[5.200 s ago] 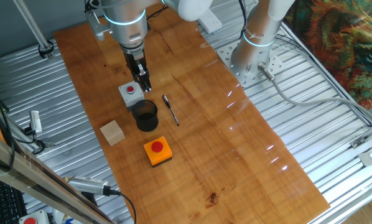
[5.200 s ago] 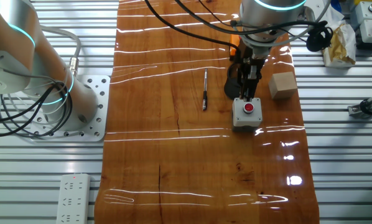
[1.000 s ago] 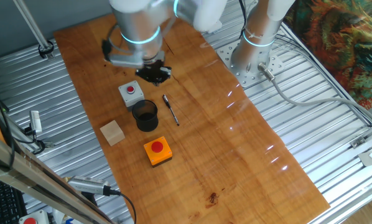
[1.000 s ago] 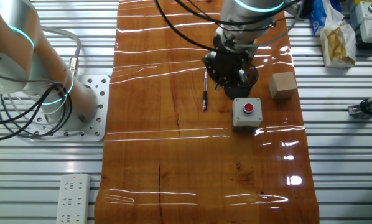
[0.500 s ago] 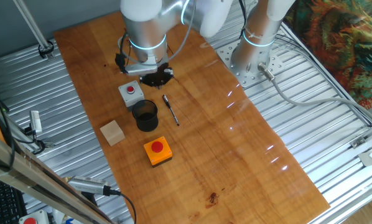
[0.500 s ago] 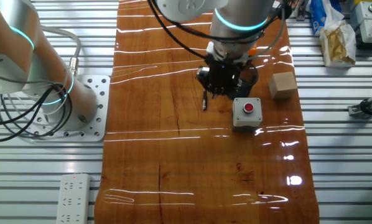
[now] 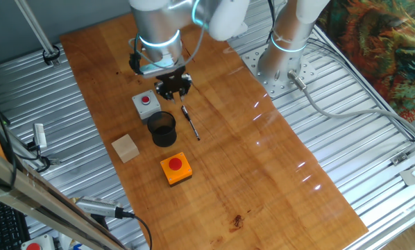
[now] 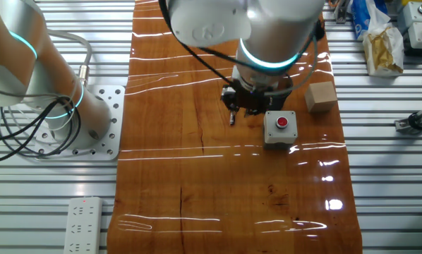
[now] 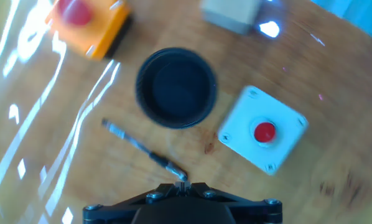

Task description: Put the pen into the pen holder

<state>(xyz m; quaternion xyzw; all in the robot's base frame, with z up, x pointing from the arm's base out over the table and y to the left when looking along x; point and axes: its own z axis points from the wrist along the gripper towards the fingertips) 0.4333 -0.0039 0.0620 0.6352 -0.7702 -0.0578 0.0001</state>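
The pen (image 7: 189,122) lies flat on the wooden table, right of the black pen holder (image 7: 162,129). In the hand view the pen (image 9: 142,151) runs from the left to just under my fingertips, and the empty pen holder (image 9: 176,87) stands upright above it. My gripper (image 7: 175,92) hovers over the pen's far end, beside the grey button box (image 7: 146,103). Its fingers look partly open and hold nothing (image 9: 182,185). In the other fixed view the gripper (image 8: 248,104) hides the pen holder, and only the pen's lower end (image 8: 231,117) shows.
A grey box with a red button (image 9: 264,137) sits behind and left of the holder. An orange box with a red button (image 7: 175,169) and a wooden block (image 7: 125,148) lie nearer the table's front left. Metal ribbed surfaces surround the wooden board (image 7: 263,173).
The hand has moved from above the grey button box across to the pen's far end and come lower. The pen, holder and boxes have not moved.
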